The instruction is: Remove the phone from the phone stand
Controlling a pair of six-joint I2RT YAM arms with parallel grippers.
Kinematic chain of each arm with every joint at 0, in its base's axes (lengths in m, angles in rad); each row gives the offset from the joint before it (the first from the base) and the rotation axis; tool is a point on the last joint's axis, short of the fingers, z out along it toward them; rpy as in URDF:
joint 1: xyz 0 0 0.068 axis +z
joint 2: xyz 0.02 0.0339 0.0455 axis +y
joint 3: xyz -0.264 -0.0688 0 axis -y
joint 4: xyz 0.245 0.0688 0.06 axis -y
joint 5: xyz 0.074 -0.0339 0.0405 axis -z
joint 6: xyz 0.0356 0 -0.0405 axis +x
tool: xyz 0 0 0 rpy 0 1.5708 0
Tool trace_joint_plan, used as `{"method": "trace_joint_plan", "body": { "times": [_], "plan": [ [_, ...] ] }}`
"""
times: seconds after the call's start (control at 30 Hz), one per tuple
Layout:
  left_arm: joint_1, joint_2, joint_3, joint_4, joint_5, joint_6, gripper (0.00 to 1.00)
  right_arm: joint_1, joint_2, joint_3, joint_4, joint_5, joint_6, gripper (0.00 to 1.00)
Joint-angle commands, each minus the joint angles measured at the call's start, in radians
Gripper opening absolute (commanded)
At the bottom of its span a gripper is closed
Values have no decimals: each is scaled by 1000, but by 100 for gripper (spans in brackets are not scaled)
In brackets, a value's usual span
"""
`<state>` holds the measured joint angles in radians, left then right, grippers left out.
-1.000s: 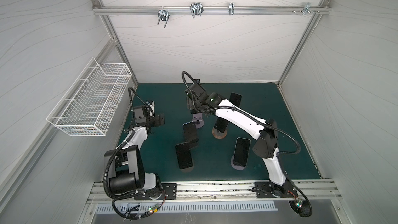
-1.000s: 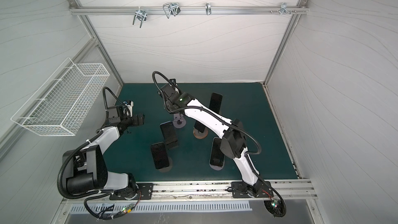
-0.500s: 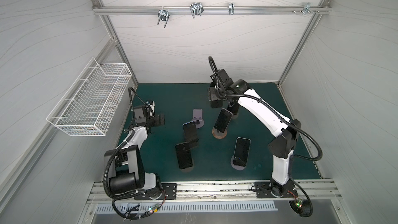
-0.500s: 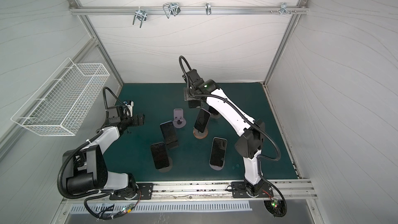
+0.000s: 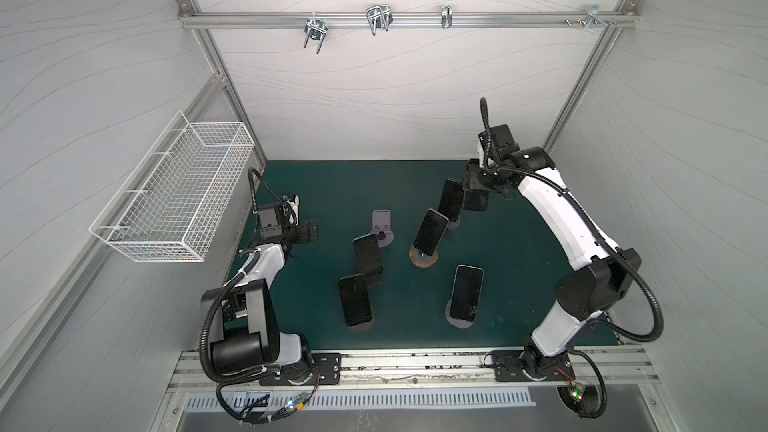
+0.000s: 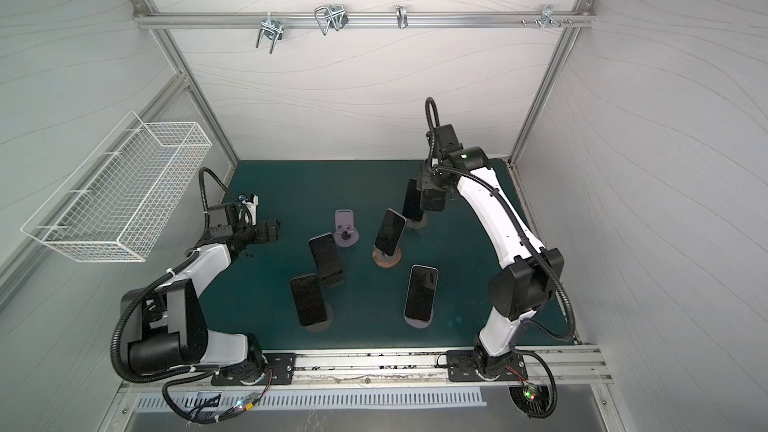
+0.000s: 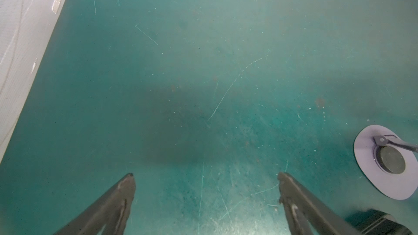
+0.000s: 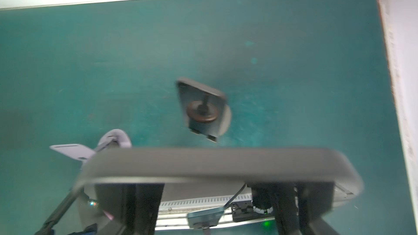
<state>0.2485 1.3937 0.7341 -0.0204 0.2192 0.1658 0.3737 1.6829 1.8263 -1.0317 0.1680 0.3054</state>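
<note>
Right tool point(image 5: 475, 196) farther right, half-wide around phone point(image 8: 214, 165)

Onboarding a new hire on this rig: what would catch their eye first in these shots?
First, the cluster of phones propped on stands across the middle of the green mat, with one lilac stand empty among them. Next, the right gripper near the mat's back right corner, shut on a dark phone. The left gripper hangs open by the left edge.
</note>
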Motion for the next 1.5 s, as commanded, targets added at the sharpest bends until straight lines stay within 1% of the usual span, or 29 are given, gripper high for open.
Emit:
{"method": "trace_joint_plan", "body": {
  "times": [0.0, 0.1, 0.3, 0.67, 0.9, 1.07, 1.3, 1.47],
  "plan": [
    [4, -2, 31, 6, 16, 23, 100, -45, -49, -46, -35, -47, -41, 57],
    [4, -1, 31, 5, 16, 24, 100, -69, -60, -109, -19, -49, -42, 57],
    [4, 2, 34, 3, 16, 24, 100, -70, -61, -258, 36, -96, -22, 57],
    [2, 4, 37, 0, 15, 25, 100, -70, -82, -533, 166, -134, -14, 59],
    [2, 5, 39, -2, 16, 24, 100, -70, -3, -589, 199, -128, -39, 59],
    [3, 8, 43, -4, 14, 24, 100, -67, 54, -605, 174, -122, -78, 59],
    [3, 10, 44, -7, 15, 25, 100, -71, 114, -621, 144, -40, -103, 60],
    [3, 10, 44, -7, 14, 24, 100, -81, 154, -657, 170, -48, -103, 60]
  ]
}}
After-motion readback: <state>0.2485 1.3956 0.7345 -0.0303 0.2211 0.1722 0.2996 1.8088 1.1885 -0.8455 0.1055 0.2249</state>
